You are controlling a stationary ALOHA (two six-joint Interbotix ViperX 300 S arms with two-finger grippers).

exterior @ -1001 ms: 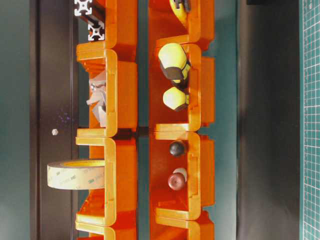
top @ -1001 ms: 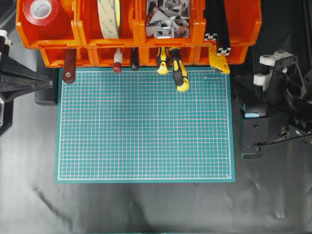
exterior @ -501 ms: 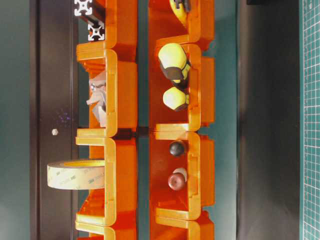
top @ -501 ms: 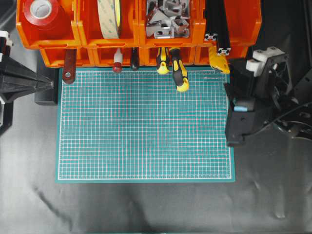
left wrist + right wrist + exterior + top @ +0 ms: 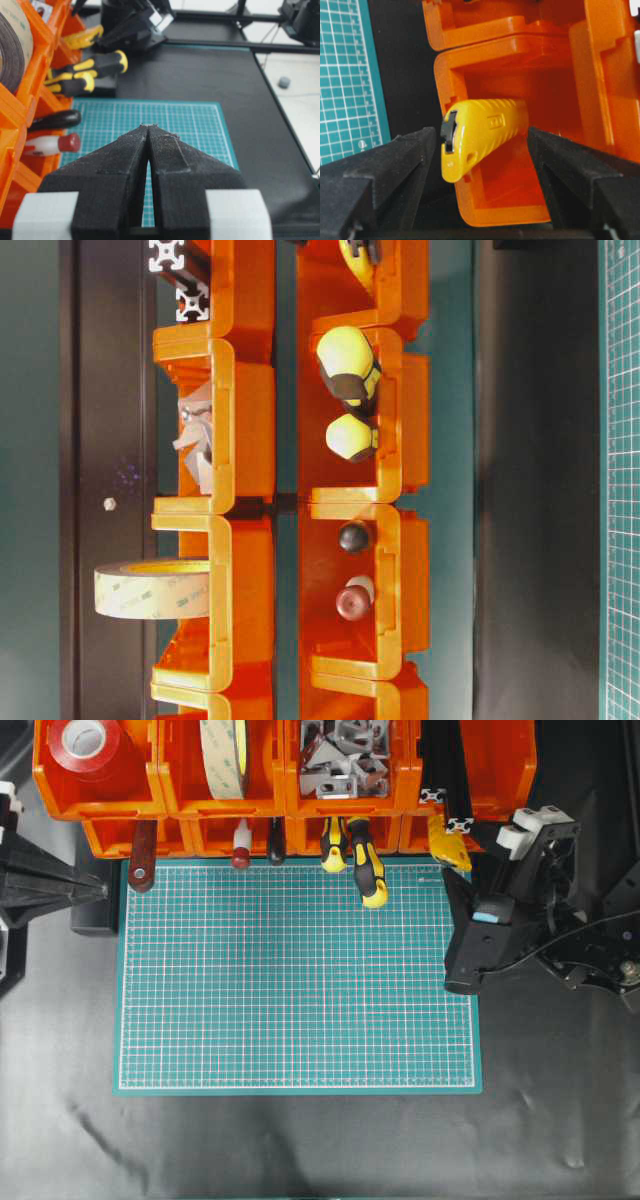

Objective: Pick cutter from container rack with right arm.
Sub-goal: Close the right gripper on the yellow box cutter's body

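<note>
The yellow cutter pokes out of the rightmost lower bin of the orange container rack, its end angled toward the mat. In the right wrist view the cutter lies ahead between my two black fingers, touching neither. My right gripper is open and holds nothing. From overhead, the right gripper hangs just right of the cutter's bin. The left gripper sits at the mat's left edge. Its tips meet in the left wrist view, so the left gripper is shut and empty.
Two yellow-and-black screwdrivers stick out of the bin left of the cutter. Black aluminium extrusions overhang the cutter's bin. A tape roll, red tape and metal brackets fill the upper bins. The green mat lies in front.
The right arm has swung left and toward the rack, from beside the mat's right edge to just by the cutter's bin. The left arm and the rack's contents have not moved.
</note>
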